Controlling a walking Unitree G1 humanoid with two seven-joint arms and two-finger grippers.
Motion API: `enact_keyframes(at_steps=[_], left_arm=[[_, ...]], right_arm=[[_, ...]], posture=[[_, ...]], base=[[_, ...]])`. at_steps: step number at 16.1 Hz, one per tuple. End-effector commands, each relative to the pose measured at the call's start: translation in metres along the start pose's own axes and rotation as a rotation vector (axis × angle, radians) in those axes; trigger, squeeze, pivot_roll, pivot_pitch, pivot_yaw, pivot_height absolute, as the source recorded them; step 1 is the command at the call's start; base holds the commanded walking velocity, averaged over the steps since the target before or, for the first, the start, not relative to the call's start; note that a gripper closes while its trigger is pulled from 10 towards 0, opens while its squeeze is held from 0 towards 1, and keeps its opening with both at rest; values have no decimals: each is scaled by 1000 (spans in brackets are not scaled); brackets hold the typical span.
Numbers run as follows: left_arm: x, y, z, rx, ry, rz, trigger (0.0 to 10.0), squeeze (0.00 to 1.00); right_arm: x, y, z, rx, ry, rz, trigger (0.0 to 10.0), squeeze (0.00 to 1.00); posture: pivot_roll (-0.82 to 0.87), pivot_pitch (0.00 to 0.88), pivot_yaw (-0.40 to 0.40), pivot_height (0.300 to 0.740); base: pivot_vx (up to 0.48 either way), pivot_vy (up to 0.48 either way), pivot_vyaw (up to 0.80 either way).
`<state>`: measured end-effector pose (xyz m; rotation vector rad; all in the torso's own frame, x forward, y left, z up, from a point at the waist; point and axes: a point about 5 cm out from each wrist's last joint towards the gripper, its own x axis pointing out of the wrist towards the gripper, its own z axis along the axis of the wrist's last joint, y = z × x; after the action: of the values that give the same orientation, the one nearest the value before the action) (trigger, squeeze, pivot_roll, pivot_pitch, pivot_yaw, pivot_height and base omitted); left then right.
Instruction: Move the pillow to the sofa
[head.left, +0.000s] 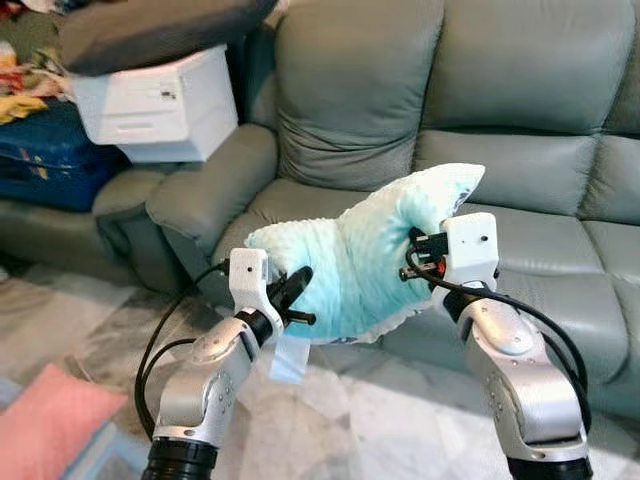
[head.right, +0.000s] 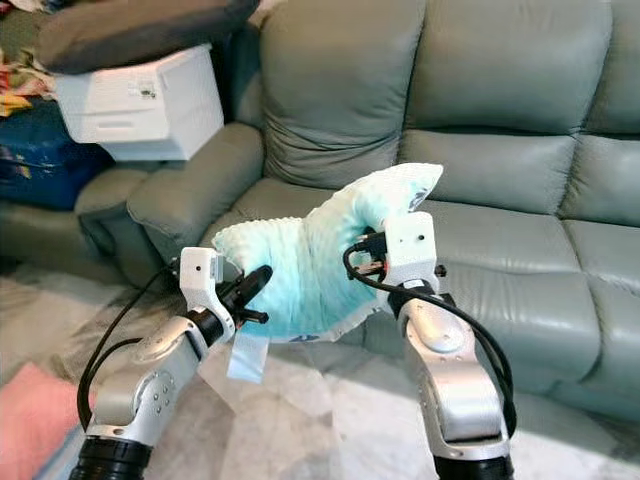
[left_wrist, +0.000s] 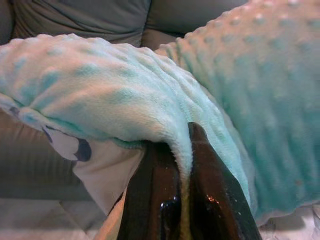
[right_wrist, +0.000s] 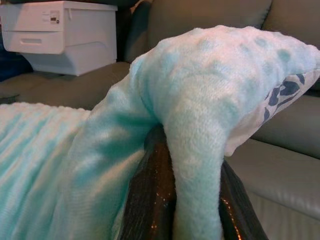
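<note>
Both arms hold a soft mint-green pillow of dotted plush (head.left: 365, 265) in the air in front of a grey-green leather sofa (head.left: 520, 130), above the pale marble floor (head.left: 350, 410). The left gripper (head.left: 296, 297) is pinched tight on a fold at the pillow's lower edge, its black fingers (left_wrist: 155, 200) nearly meeting through the fabric. The right gripper (head.left: 418, 250) is clamped on a bunched ridge near the raised corner, where a white underside with dark blue print shows. A white plastic drawer box (head.left: 160, 100) sits on the sofa's arm.
</note>
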<state>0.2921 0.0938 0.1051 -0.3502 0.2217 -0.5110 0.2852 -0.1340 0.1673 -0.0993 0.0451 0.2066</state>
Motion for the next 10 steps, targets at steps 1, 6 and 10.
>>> enact_keyframes(at_steps=[1, 6, 10], left_arm=[[1, -1, 11, 19, -46, -28, 10000, 0], [0, -1, 13, 13, -60, -40, 10000, 0], [0, -1, 13, 15, -60, -48, 10000, 0]], right_arm=[[1, 5, 9, 0, -38, 19, 10000, 0], [1, 5, 9, -2, -38, 19, 10000, 0], [1, 6, 9, -4, -39, 21, 10000, 0]], posture=[[-173, 0, 69, 740], [-173, 0, 70, 740], [-171, 0, 72, 740]], base=[[255, 0, 0], [370, 226, 0], [385, 284, 0]])
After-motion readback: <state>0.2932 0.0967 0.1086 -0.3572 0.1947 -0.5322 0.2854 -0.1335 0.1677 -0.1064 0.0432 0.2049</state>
